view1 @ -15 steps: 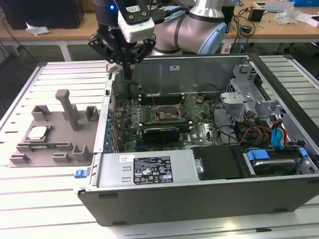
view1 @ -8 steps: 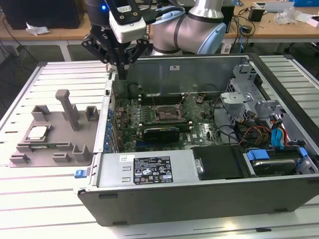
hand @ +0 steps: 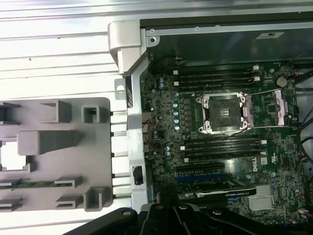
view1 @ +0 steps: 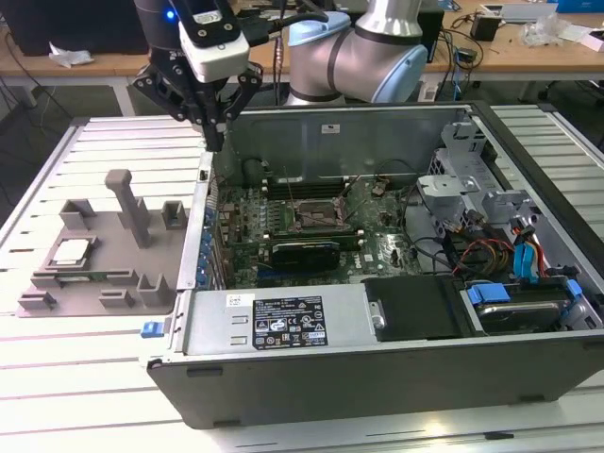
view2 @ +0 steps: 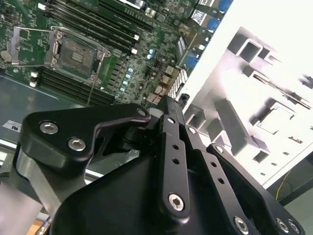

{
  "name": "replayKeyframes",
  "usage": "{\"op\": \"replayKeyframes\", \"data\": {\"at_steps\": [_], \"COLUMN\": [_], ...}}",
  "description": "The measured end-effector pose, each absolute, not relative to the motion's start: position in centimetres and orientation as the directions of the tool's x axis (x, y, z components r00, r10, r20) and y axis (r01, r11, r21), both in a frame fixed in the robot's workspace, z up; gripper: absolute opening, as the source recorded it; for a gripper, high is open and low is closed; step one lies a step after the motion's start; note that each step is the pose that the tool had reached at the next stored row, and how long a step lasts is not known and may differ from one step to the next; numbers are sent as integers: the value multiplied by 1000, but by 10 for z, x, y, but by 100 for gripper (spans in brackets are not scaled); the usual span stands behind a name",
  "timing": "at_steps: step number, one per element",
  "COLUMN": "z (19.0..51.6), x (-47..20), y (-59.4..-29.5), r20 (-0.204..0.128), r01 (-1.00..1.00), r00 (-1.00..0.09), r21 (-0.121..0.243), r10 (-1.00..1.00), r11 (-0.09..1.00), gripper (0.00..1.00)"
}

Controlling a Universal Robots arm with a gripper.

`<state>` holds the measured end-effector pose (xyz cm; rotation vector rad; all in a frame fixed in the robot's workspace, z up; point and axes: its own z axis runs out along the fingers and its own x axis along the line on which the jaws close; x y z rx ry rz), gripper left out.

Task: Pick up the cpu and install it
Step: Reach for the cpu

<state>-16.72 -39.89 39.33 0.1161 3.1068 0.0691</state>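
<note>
On the tray, cpu; gripper shut

Robot lab: open PC case, slatted bench, cable-strewn desks behind.

Open computer case (grey tray beside).

The arm is built of thick, rounded silver-grey metal joints, one closed by a pale blue round cap, with thin dark cables at its wrist end. There it carries a white-and-black box-shaped module next to a small glowing blue light. The matte black metal gripper is made of rounded link bars fastened with shiny silver socket-head screws, and its narrow finger bars have rows of small holes.
</note>
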Motion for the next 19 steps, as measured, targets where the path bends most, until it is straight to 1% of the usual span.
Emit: {"op": "replayKeyframes", "data": {"at_steps": [19], "z": [393], "x": [-194], "y": [-399], "r20": [-31], "r01": [74], "r00": [-997], "r21": [46], "r10": [75], "r11": [996], "gripper": [11]}}
